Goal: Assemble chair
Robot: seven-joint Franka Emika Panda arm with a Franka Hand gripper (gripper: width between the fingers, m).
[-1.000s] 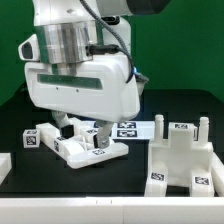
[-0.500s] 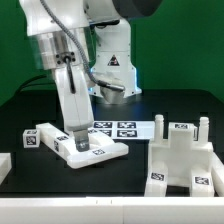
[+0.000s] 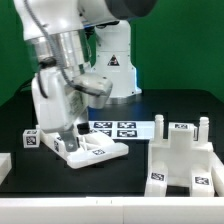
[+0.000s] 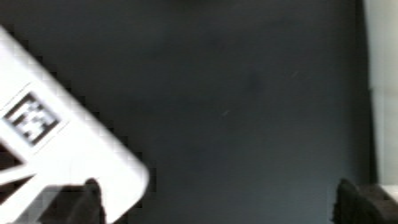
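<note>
A flat white chair panel (image 3: 92,148) with tags lies on the black table at the exterior view's left. A small tagged white block (image 3: 31,140) sits against its left end. A large blocky white chair part (image 3: 185,155) stands at the right. My gripper (image 3: 66,134) hangs low over the panel's left end, with the arm tilted to the left. In the wrist view the gripper (image 4: 222,205) is open and empty, its dark fingertips (image 4: 80,203) far apart. A white tagged part (image 4: 45,130) lies beside one fingertip, with bare table between the tips.
The marker board (image 3: 118,129) lies flat behind the panel. Another small white part (image 3: 3,166) sits at the far left edge. The robot base (image 3: 112,60) stands at the back. A green wall closes the rear.
The arm has swung and tilted to the exterior view's left, and the hand has turned away from the camera. It stays low over the panel's left end. The parts have not moved.
</note>
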